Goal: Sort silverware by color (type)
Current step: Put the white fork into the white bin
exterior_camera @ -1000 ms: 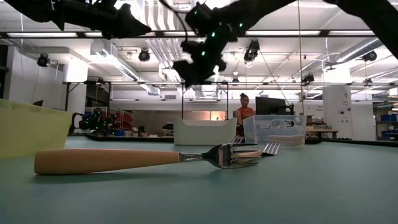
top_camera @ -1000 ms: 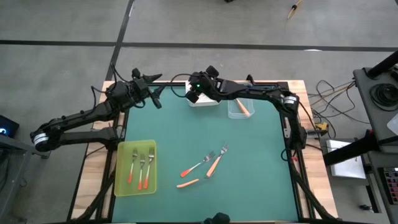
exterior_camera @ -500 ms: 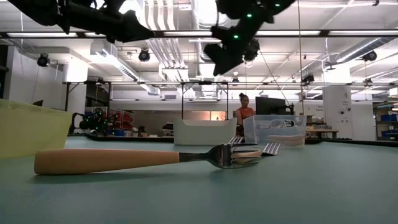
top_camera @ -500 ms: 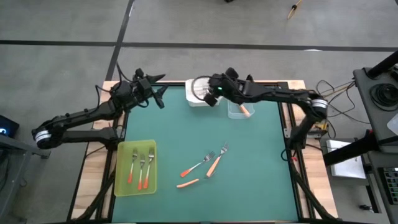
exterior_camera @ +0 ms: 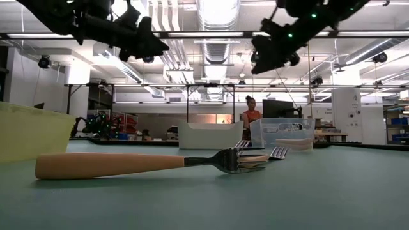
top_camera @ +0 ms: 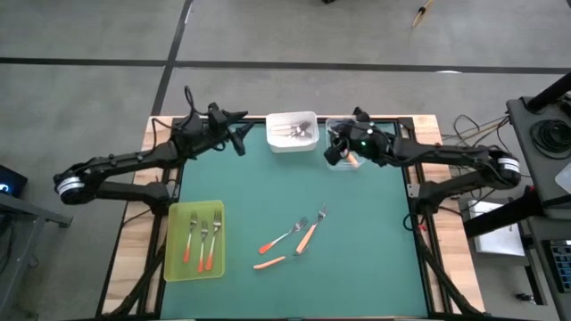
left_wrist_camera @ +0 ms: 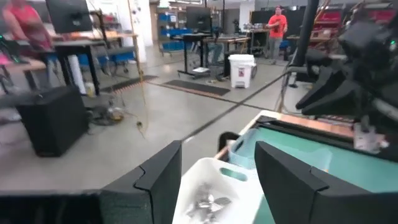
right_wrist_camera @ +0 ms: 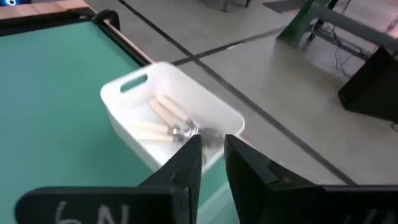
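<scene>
From my remote seat, my right gripper (top_camera: 335,152) hangs over the clear plastic tray (top_camera: 343,163) at the table's far edge, fingers (right_wrist_camera: 189,163) nearly pinched together with just a slim gap and nothing between them. My left gripper (top_camera: 239,134) floats near the far left corner, just beside the white plastic bin (top_camera: 292,144), fingers (left_wrist_camera: 163,175) partly open and empty. That bin holds cream-handled spoons (right_wrist_camera: 163,119). 3 red-orange-handled forks (top_camera: 203,241) lie in the yellow-green tray (top_camera: 176,266) at the near left. Mid-mat, 3 loose pieces are left: a red-orange fork (top_camera: 283,239), a light orange fork (top_camera: 310,232) beside it, and another light orange fork (top_camera: 268,262) nearer me.
</scene>
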Robot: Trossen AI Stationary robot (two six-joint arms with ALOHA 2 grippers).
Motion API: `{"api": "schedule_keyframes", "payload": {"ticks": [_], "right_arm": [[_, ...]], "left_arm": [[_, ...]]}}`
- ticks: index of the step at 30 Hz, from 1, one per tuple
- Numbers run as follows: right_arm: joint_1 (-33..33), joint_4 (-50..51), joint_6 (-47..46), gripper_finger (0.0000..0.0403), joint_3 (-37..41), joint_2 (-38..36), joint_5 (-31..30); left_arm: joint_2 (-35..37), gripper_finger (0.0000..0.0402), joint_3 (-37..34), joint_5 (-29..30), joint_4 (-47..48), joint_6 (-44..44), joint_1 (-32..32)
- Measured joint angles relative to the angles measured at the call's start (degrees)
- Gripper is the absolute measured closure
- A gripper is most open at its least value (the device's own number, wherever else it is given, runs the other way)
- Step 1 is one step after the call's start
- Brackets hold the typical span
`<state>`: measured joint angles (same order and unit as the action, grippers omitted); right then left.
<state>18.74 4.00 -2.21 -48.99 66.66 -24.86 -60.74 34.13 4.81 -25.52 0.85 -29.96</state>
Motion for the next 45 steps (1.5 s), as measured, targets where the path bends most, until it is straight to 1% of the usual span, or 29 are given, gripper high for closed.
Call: {"api": "schedule_keyframes", "payload": {"ticks": [5, 8, 13, 17, 19, 22, 25, 29, 36, 39, 42, 45], "right_arm": [[-0.1, 0.0, -1.4, 0.0362, 5.6, -4.2, -0.1], [-0.1, -0.1, -1.0, 0.0370, 7.0, -5.4, -0.2], [0.0, -0.6, 3.9, 0.0376, 7.4, -5.4, -0.6], [1.3, -5.2, 7.5, 0.0376, 7.4, -3.8, -0.6], [2.6, -8.2, 8.4, 0.0376, 7.3, -2.8, -0.7], [4.7, -11.9, 10.8, 0.0376, 7.3, -2.0, -0.4], [7.1, -14.1, 12.1, 0.0376, 7.3, -1.6, 0.0], [9.7, -14.4, 11.3, 0.0376, 7.3, -1.7, 2.2], [11.7, -14.5, 9.8, 0.0376, 7.3, -1.7, 2.5], [12.3, -14.6, 10.5, 0.0376, 7.3, -1.7, 2.6], [12.4, -14.5, 11.0, 0.0376, 7.3, -1.7, 2.6], [12.4, -14.0, 11.0, 0.0376, 7.3, -1.7, 2.6]], "left_arm": [[-2.8, 0.0217, 3.9, -3.9, -0.3, -3.2, 1.2], [-5.4, 0.0219, 7.0, -4.1, 0.1, -3.0, 2.3], [-11.3, 0.0224, 11.0, -4.4, 0.5, -2.9, 2.7], [-16.3, 0.0224, 15.1, -4.4, 2.1, 0.3, 2.6], [-18.6, 0.0224, 17.9, -4.3, 5.1, 3.2, 2.5], [-21.8, 0.0224, 22.5, -4.0, 12.5, 7.5, 2.4], [-24.8, 0.0224, 25.6, -3.8, 18.0, 9.4, 2.4], [-27.4, 0.0224, 27.5, -3.8, 19.3, 9.1, 2.4], [-31.2, 0.0224, 30.6, -3.9, 22.2, 9.2, 2.4], [-34.4, 0.0224, 33.0, -3.9, 23.1, 9.2, 2.4], [-38.8, 0.0224, 37.1, -3.9, 28.5, 9.4, 2.4], [-43.0, 0.0224, 43.9, -3.8, 37.4, 10.5, 2.1]]}}
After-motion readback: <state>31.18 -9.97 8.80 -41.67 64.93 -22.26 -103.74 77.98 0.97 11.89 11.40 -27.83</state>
